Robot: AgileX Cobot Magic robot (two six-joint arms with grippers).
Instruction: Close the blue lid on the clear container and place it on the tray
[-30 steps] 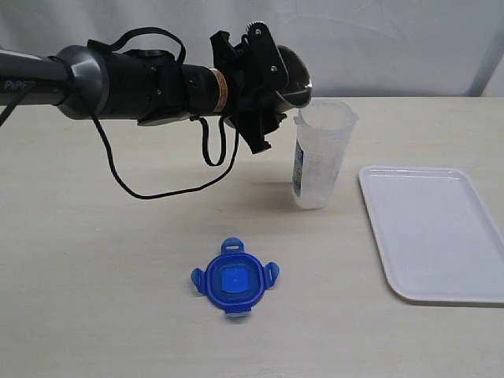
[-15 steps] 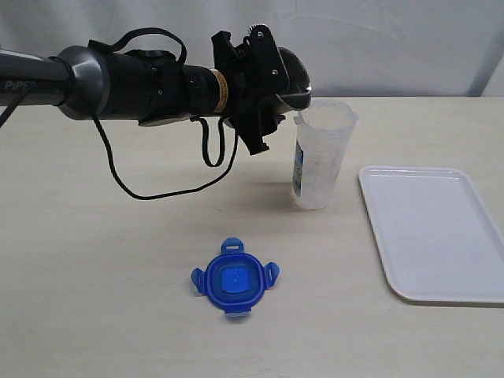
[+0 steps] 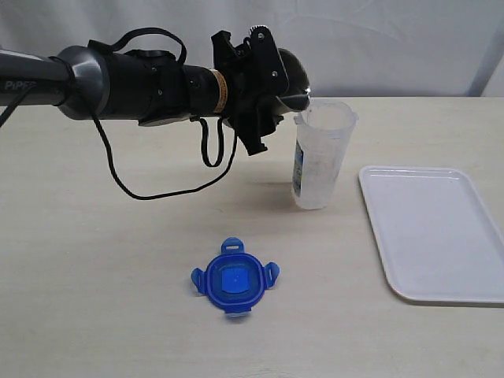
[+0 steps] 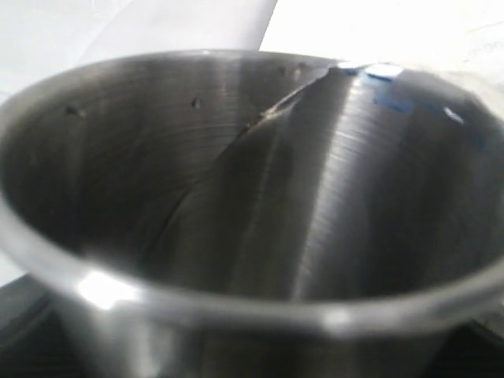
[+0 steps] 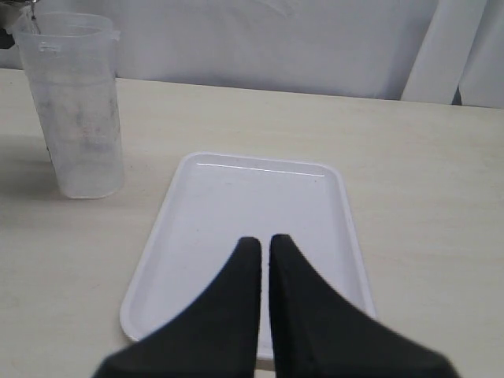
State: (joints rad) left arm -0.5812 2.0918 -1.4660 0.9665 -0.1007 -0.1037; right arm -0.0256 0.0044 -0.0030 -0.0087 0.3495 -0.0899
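Tapered steel cup (image 3: 295, 77) is being held tilted in left gripper's (image 3: 272, 87) wide-set jaws at rim of tall clear plastic container (image 3: 321, 157), so tipping is being risked on withdrawal; blue snap-flap lid (image 3: 235, 280) is lying apart on tabletop (image 3: 94, 260); right gripper (image 5: 264, 250) is being kept closed, empty, short of flat white tray (image 5: 236, 197).

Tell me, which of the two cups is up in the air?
The shiny steel cup, gripped by the left hand and tipped over the clear container, which stands upright on the table, unheld.
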